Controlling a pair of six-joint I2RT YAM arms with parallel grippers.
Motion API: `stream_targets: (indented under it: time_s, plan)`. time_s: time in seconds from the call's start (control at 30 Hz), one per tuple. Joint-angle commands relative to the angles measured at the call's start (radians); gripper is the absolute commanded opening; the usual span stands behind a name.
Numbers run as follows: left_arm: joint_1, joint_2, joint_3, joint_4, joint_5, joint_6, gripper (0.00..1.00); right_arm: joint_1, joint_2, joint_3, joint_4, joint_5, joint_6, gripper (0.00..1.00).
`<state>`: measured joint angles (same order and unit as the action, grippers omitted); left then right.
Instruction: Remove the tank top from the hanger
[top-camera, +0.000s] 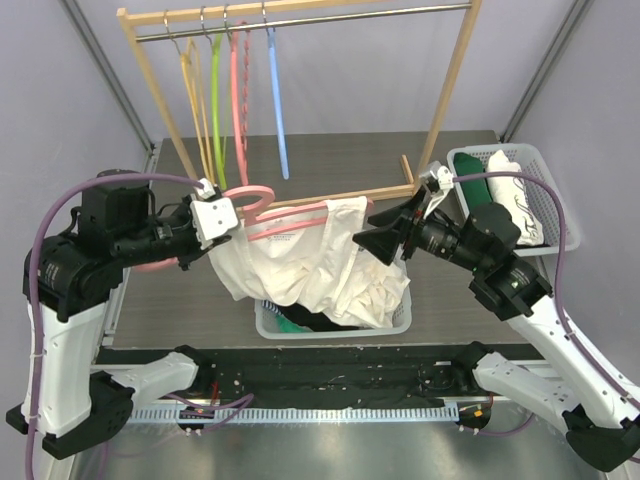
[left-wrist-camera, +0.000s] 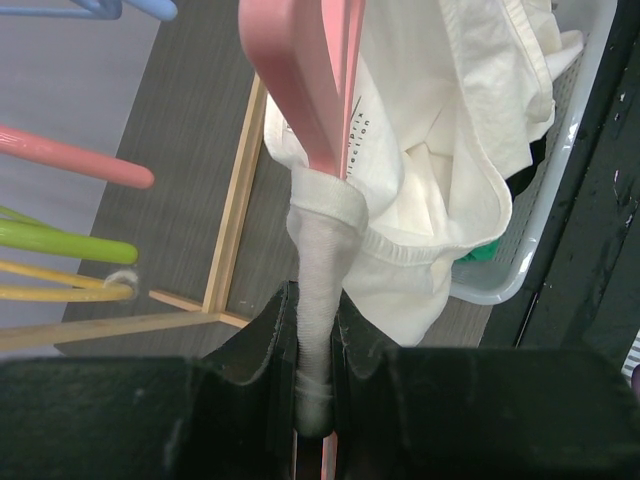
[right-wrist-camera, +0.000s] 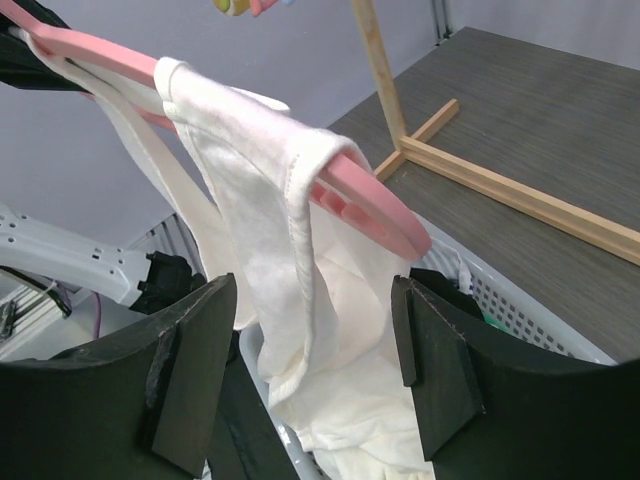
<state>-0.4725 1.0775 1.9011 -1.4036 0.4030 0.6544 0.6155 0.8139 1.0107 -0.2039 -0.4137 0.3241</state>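
A cream tank top (top-camera: 300, 265) hangs from a pink hanger (top-camera: 290, 215) held in the air over a white basket. My left gripper (top-camera: 222, 215) is shut on the hanger's left end. In the left wrist view a bunched strap (left-wrist-camera: 320, 260) is pinched between the jaws together with the pink hanger (left-wrist-camera: 310, 80). My right gripper (top-camera: 375, 238) stands open at the hanger's right end. In the right wrist view its fingers (right-wrist-camera: 190, 370) flank the hanging fabric (right-wrist-camera: 300, 300) just below the hanger's tip (right-wrist-camera: 395, 225), without touching it.
The white basket (top-camera: 405, 318) below holds dark and green clothes. A second basket (top-camera: 560, 215) with white cloth stands at the right. Behind stands a wooden rack (top-camera: 300, 12) with yellow, green, pink and blue hangers (top-camera: 277, 100); its base bar (top-camera: 340, 197) lies on the table.
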Motion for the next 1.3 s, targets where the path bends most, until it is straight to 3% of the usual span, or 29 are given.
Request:
stream_targets:
  time_s: [0.0,0.07,0.2,0.33,0.47,0.57,0.73,1.0,1.27]
  plan:
    - [0.006,-0.01,0.023,-0.034,0.019,-0.012,0.07,0.003,0.021,0.011,0.149,-0.06,0.073,0.68]
    - [0.005,-0.01,0.023,-0.035,0.023,-0.01,0.07,0.004,0.031,0.008,0.173,-0.063,0.088,0.65]
    - [0.008,-0.008,0.023,-0.034,0.028,-0.012,0.07,0.004,0.03,0.002,0.198,-0.062,0.112,0.44]
    - [0.008,-0.011,0.013,-0.037,0.03,-0.01,0.07,0.004,0.019,0.002,0.235,-0.065,0.128,0.32]
    - [0.006,-0.016,0.009,-0.04,0.017,-0.002,0.07,0.004,-0.004,0.022,0.21,-0.037,0.119,0.08]
    - [0.006,-0.021,0.012,-0.041,0.013,0.004,0.07,0.004,-0.036,0.026,0.173,-0.005,0.113,0.01]
    - [0.008,-0.019,0.015,-0.043,0.013,0.004,0.07,0.004,-0.07,0.032,0.092,0.094,0.086,0.01]
    - [0.006,-0.016,0.019,-0.083,0.043,0.03,0.07,0.003,-0.157,-0.011,0.064,0.594,0.096,0.01]
    - [0.006,-0.03,0.022,-0.135,0.071,0.062,0.08,0.003,-0.101,0.032,-0.061,0.765,0.067,0.01]
